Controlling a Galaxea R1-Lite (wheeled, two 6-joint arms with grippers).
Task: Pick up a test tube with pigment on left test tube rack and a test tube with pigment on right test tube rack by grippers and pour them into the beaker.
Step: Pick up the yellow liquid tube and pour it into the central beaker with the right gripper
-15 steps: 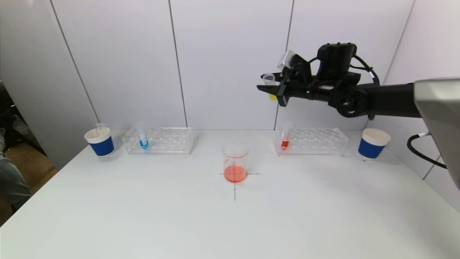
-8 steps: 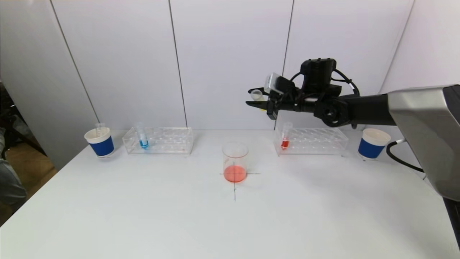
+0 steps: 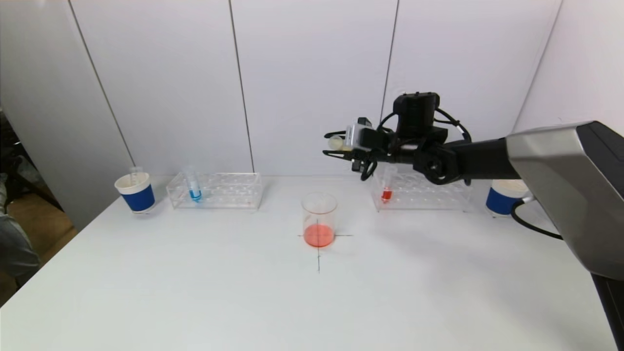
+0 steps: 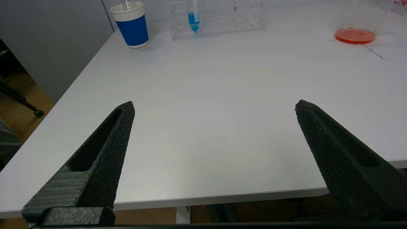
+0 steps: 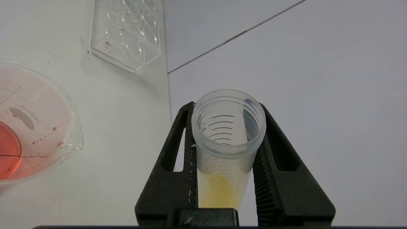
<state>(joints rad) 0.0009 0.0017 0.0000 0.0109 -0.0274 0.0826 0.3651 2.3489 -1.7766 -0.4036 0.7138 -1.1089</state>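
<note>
My right gripper (image 3: 334, 144) is shut on a clear test tube with yellow pigment (image 5: 227, 140), tipped toward its side, high above and a little to the right of and behind the beaker (image 3: 319, 218). The beaker holds orange-red liquid and stands on a cross mark at the table's middle; its rim shows in the right wrist view (image 5: 47, 127). The left rack (image 3: 214, 190) holds a blue tube (image 3: 193, 187). The right rack (image 3: 421, 191) holds a red tube (image 3: 386, 191). My left gripper (image 4: 214, 106) is open and empty near the table's front edge, out of the head view.
A blue-and-white paper cup (image 3: 135, 192) with an empty tube in it stands left of the left rack. Another paper cup (image 3: 502, 197) stands right of the right rack, partly behind my right arm. White wall panels close the back.
My right gripper has moved left and down with the yellow tube, from above the right rack toward the beaker, and the tube has tilted further toward horizontal.
</note>
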